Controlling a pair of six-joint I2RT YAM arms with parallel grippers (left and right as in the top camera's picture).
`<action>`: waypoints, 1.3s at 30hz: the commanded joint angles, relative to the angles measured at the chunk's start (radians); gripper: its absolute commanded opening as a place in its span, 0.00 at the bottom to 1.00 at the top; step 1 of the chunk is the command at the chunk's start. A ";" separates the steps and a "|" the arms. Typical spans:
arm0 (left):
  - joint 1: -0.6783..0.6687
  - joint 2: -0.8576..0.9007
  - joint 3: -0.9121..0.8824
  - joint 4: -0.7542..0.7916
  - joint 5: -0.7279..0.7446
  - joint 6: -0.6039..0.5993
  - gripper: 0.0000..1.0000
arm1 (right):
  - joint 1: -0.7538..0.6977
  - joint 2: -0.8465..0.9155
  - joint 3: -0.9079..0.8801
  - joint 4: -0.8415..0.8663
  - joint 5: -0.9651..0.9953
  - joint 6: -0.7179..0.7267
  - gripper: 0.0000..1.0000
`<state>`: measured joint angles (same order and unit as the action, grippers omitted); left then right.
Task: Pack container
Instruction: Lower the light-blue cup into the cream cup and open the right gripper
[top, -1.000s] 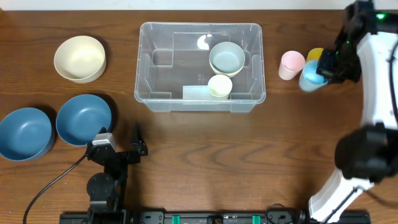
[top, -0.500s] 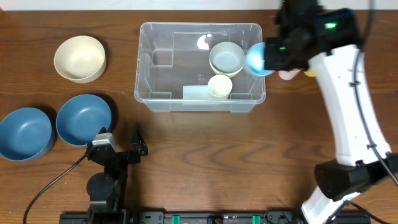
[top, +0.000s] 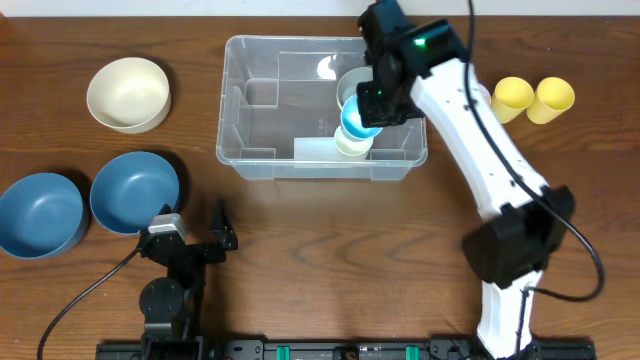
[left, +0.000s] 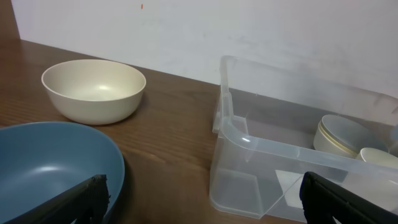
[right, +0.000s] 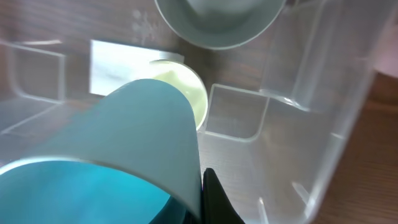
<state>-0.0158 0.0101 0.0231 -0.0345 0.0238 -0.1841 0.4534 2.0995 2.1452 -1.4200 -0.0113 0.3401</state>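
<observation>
Right gripper (top: 372, 100) is clamped on the blue cup (top: 356, 122) over the right end of the container (top: 232, 100) — directly above the cream cup (top: 352, 148), so we judge the drop is straight down. The container sits mid-table, mouth up, with its long axis left-to-right in the overhead view. Left gripper (left: 202, 199) is parked by the blue bowls (top: 135, 192), fingers apart (empty) — we count the right arm nearer.
</observation>
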 joint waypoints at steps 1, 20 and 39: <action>0.004 -0.005 -0.019 -0.037 -0.009 -0.002 0.98 | 0.007 0.017 0.004 -0.001 -0.001 0.003 0.02; 0.004 -0.005 -0.019 -0.037 -0.009 -0.002 0.98 | 0.014 0.110 0.004 0.011 -0.001 -0.005 0.01; 0.004 -0.005 -0.019 -0.037 -0.009 -0.002 0.98 | 0.029 0.156 0.061 0.006 -0.001 -0.017 0.56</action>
<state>-0.0158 0.0101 0.0231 -0.0345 0.0238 -0.1837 0.4770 2.2364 2.1521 -1.3983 -0.0116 0.3294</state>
